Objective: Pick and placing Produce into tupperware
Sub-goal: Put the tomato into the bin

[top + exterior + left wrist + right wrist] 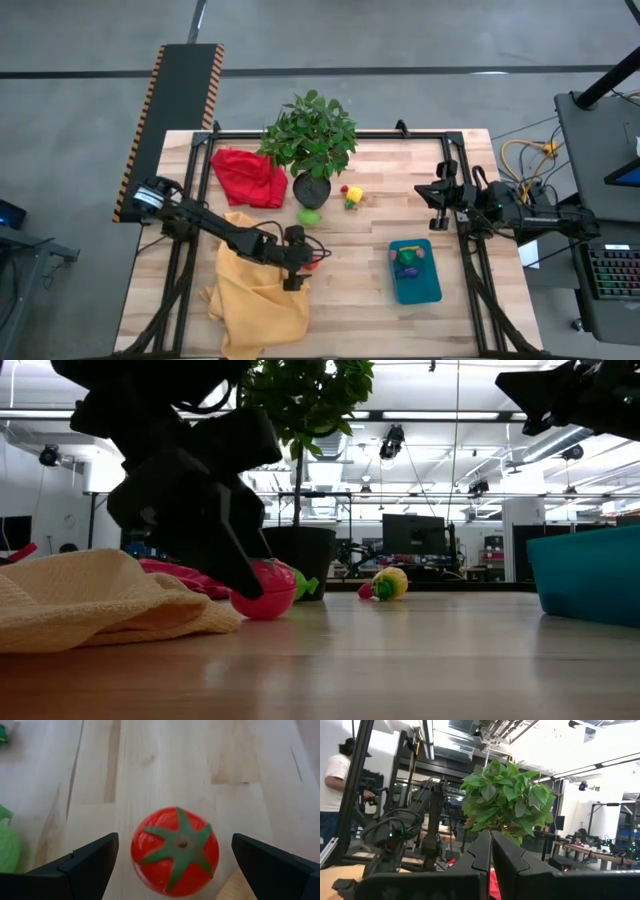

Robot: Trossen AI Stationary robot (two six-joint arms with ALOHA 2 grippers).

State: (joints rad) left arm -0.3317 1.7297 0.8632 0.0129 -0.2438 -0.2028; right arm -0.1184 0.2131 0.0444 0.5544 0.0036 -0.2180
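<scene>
A red toy tomato with a green star-shaped top rests on the wooden table; it also shows in the low view. My left gripper is open and low over the table, one finger on either side of the tomato with a gap to each. It shows in the high view at the yellow cloth's edge. The teal tupperware stands at the right with green and purple produce inside. My right gripper is shut and raised at the table's right side.
A potted leafy plant stands at the far middle, with a red cloth to its left. A green toy and a yellow-and-red toy lie near the pot. A yellow cloth lies crumpled at the near left.
</scene>
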